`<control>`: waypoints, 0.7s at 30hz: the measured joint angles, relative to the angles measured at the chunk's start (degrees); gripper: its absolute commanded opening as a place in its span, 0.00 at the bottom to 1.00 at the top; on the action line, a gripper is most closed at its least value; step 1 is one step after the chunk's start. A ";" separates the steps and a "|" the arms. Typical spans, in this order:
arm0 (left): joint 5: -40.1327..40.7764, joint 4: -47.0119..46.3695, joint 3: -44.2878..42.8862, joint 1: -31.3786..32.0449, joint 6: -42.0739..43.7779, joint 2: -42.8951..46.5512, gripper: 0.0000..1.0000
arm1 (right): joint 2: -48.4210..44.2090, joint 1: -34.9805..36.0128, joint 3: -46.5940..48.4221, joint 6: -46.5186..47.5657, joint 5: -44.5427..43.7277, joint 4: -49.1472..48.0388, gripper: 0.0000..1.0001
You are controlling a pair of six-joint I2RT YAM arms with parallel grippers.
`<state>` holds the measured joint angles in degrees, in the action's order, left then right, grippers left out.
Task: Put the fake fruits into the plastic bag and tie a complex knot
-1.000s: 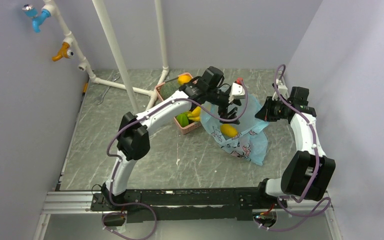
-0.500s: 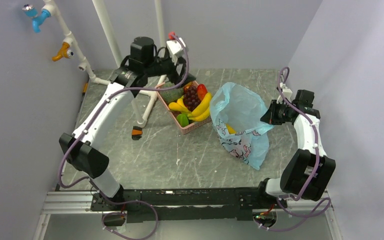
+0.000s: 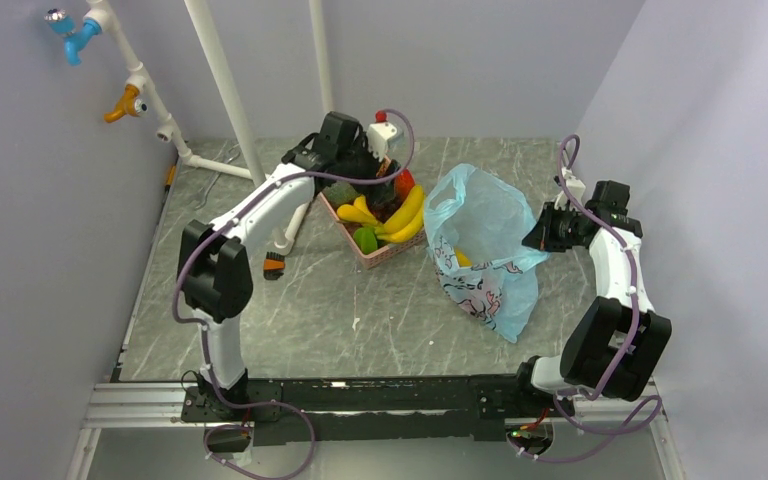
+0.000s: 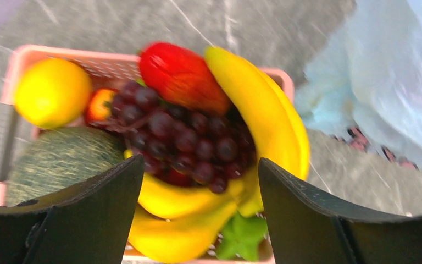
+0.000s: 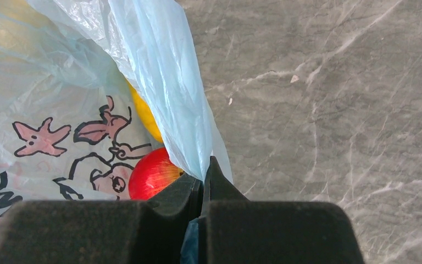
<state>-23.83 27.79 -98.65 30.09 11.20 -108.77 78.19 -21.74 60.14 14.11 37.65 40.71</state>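
Directly beneath the left gripper (image 4: 198, 165), whose two black fingers stand wide apart with nothing between them, sits the pink basket (image 4: 49, 52) of fake fruits. Dark grapes (image 4: 187, 143) fill the gap below the fingers, heaped on yellow bananas (image 4: 264, 115) that curve past the finger on the wrist view's right. Just beyond the grapes lies a glossy red fruit (image 4: 181, 74). Beyond the other finger is a round yellow-orange fruit (image 4: 52, 91), and close under that finger is a dark green melon (image 4: 60, 159). A green fruit (image 4: 242, 242) peeks out under the bananas, though this view is somewhat blurred.

The right gripper (image 5: 203, 176) is closed tight on a fold of the light-blue plastic bag (image 5: 165, 82), and the thin film rises straight from its fingertips. Just left of those tips, a red fruit in the bag (image 5: 151, 179) and a yellow fruit in the bag (image 5: 145, 118) show at the printed film. To their right lies bare grey marbled table (image 5: 335, 110). From above, the bag stands open-mouthed between the two grippers, just beside the basket.
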 measured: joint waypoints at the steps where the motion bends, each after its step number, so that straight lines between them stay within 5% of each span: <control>1: 1.46 -0.22 -1.99 -0.07 -0.70 -1.18 0.81 | 0.04 0.02 0.07 0.02 0.00 0.00 0.00; 7: 9.18 1.14 -11.45 -0.33 -8.02 -7.06 0.66 | 0.13 0.00 0.35 0.00 -0.28 0.04 0.00; 16: 13.11 4.92 -11.67 -0.31 -18.18 -11.21 0.72 | 0.20 0.00 0.37 -0.13 -0.35 0.04 0.00; 21: 14.71 6.14 -10.32 -0.24 -21.16 -11.32 0.68 | 0.52 0.00 0.72 -0.13 -0.35 0.02 0.00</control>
<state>-9.13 33.93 -108.97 29.85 -9.96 -120.09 78.72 -21.74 60.86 13.98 37.30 40.73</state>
